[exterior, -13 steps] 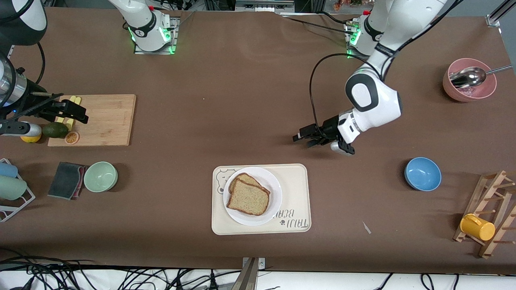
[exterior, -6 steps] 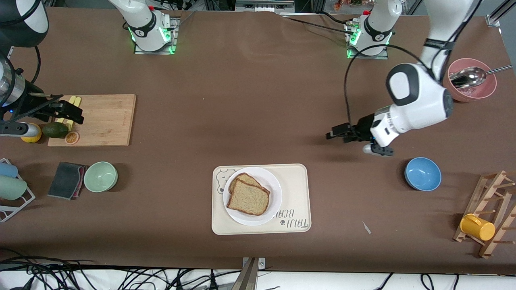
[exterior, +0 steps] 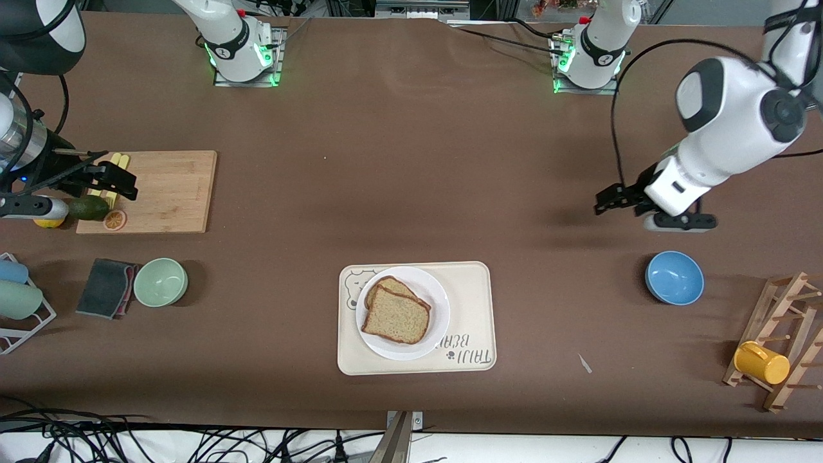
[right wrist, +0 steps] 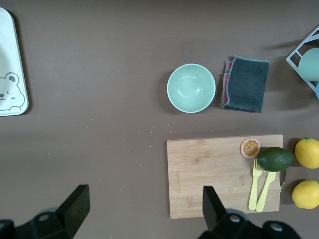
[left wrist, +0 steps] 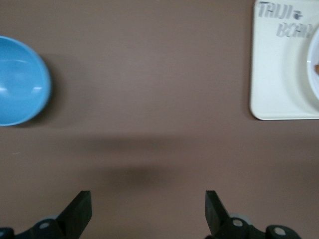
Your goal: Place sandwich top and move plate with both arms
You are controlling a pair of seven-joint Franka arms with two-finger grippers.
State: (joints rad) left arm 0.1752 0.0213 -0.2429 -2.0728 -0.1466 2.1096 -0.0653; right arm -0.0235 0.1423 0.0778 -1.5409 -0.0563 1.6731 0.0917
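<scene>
The sandwich top (exterior: 397, 316) lies on another bread slice (exterior: 392, 284) on the white plate (exterior: 437, 302), which rests on the cream tray (exterior: 472, 308). My left gripper (exterior: 605, 202) is open and empty in the air over bare table between the tray and the left arm's end; its wrist view (left wrist: 148, 211) shows the blue bowl, a corner of the tray (left wrist: 279, 74) and the plate's rim (left wrist: 314, 64). My right gripper (exterior: 121, 181) is open and empty over the end of the wooden cutting board (exterior: 167, 190); it also shows in its wrist view (right wrist: 144, 209).
A blue bowl (exterior: 674, 277) sits near the left gripper. A pink bowl with a spoon (exterior: 749, 127) and a wooden rack with a yellow cup (exterior: 762, 362) stand at the left arm's end. A green bowl (exterior: 160, 281), grey cloth (exterior: 106, 287), avocado (exterior: 88, 207) and lemons (right wrist: 308, 152) lie at the right arm's end.
The left arm has swung away from the tray toward its own end of the table, gripper still open. The right gripper has hardly moved. The bread and plate are unchanged.
</scene>
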